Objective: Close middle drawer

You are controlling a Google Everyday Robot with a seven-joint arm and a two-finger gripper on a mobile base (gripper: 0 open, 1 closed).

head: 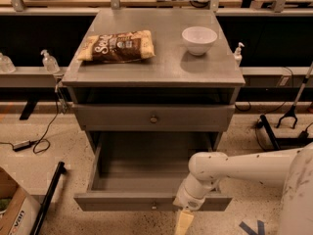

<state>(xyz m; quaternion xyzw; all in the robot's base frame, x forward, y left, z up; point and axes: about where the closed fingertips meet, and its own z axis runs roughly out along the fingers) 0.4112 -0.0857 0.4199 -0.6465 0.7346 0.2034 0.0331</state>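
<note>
The middle drawer (146,173) stands pulled far out of the grey cabinet, its deep box empty. Its low front panel (117,201) faces me, with a small round knob (154,206) at its centre. My white arm (244,165) reaches in from the right. My gripper (184,222) hangs just in front of the front panel, a little right of the knob, at the bottom edge of the view. The taller-fronted drawer (152,118) above it is shut. The lowest drawer is hidden.
On the cabinet top (166,67) lie a brown snack bag (117,46) and a white bowl (199,39). A cardboard box (12,212) and a black bar (49,197) are on the floor at left. Cables and a stand foot (288,119) are at right.
</note>
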